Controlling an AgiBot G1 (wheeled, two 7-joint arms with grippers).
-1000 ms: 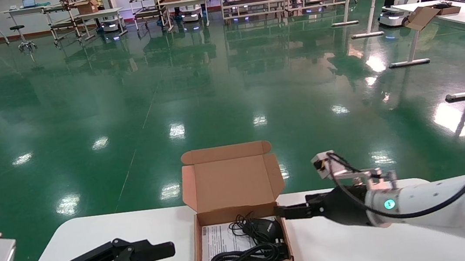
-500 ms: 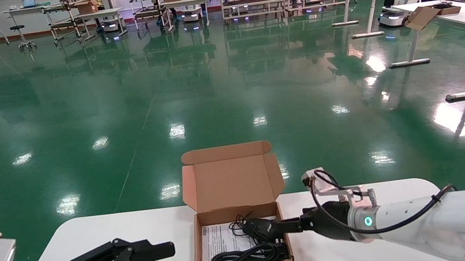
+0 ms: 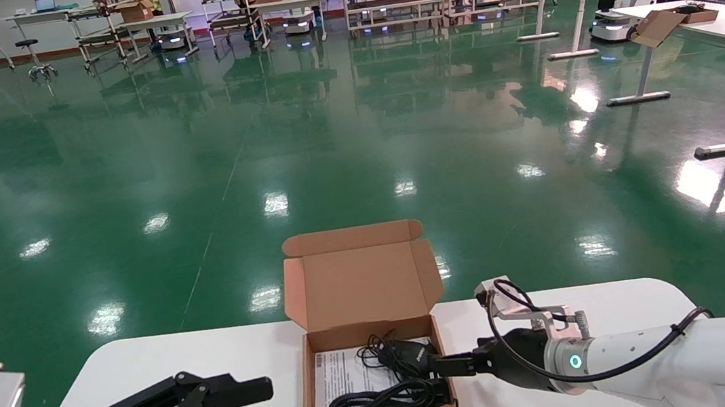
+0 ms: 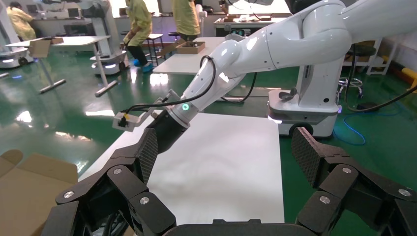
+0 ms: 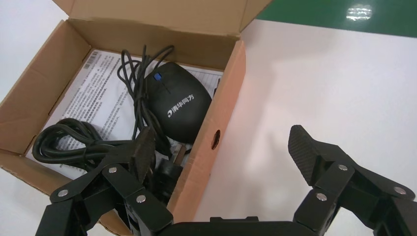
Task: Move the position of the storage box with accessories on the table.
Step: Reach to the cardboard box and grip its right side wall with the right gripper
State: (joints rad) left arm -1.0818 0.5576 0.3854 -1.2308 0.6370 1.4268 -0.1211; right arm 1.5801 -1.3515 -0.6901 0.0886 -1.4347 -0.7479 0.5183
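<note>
Straddling the storage box wall, right gripper spread wide.

The right arm reached low and leftward, its hand spread wide with wrist slanted downward, while the left arm stayed parked at near left, its hand likewise splayed apart.

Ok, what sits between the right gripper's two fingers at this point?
The storage box's right side wall: the right gripper is open and straddles it, one finger inside near the mouse, one over bare table. Right wrist view shows it.
</note>
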